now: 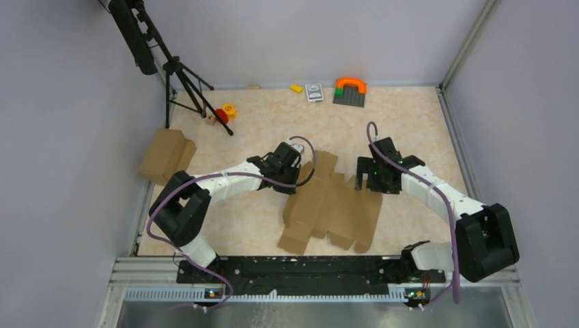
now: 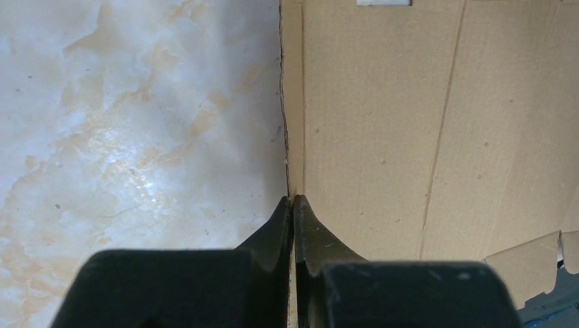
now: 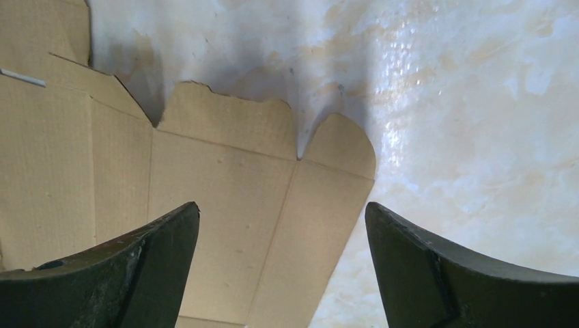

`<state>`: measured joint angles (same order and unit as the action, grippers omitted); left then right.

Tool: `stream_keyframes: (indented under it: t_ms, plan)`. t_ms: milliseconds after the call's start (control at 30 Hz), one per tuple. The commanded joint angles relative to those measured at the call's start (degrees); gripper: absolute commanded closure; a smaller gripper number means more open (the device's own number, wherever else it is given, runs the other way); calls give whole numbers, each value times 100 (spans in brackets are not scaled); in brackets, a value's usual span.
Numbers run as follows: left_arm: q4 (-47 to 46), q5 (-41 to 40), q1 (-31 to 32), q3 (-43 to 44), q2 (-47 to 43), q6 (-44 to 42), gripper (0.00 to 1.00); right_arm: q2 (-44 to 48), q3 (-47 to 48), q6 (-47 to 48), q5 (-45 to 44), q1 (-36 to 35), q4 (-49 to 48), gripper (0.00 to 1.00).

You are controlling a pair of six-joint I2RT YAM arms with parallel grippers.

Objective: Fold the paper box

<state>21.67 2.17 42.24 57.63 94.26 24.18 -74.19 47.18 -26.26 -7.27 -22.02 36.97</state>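
The paper box (image 1: 334, 205) is a flat brown cardboard sheet with many flaps, lying on the marble-patterned table in the middle of the top view. My left gripper (image 1: 298, 174) is at the sheet's upper left edge. In the left wrist view the left gripper (image 2: 293, 198) is shut, with the edge of the sheet (image 2: 382, 123) pinched between its fingers. My right gripper (image 1: 369, 179) is at the sheet's upper right edge. In the right wrist view it (image 3: 282, 205) is open and empty, just above a rounded flap of the sheet (image 3: 225, 184).
A bulkier brown carton (image 1: 166, 156) sits at the table's left edge. A black tripod (image 1: 181, 75) stands at the back left with red and yellow toys (image 1: 225, 113) by its feet. A yellow block (image 1: 296, 88), a card deck (image 1: 314, 92) and an orange arch on a grey plate (image 1: 349, 90) line the back wall.
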Motion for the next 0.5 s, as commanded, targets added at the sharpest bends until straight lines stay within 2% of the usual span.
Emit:
stream_keyframes:
  t_ms: [0, 167, 267, 300, 333, 400, 467]
  plan:
    - [151, -392, -194, -188, -109, 240, 100, 253, -286, -571, 170, 53, 6, 12]
    - [104, -378, -362, -365, -272, 299, 100, 614, -801, -904, 360, 73, -285, 20]
    - [143, -397, -404, -383, -306, 297, 100, 902, -1104, -1066, 550, 90, -596, 36]
    - [144, -394, -409, -387, -323, 293, 100, 966, -1155, -1113, 498, 90, -618, 44]
    - [144, -393, -415, -396, -342, 289, 100, 1007, -1172, -1151, 395, 88, -599, 57]
    - [151, -398, -418, -407, -367, 280, 100, 1057, -1132, -1291, 35, 105, -417, 100]
    - [170, -410, -418, -409, -381, 267, 100, 1073, -1091, -1488, -367, 110, -150, 100]
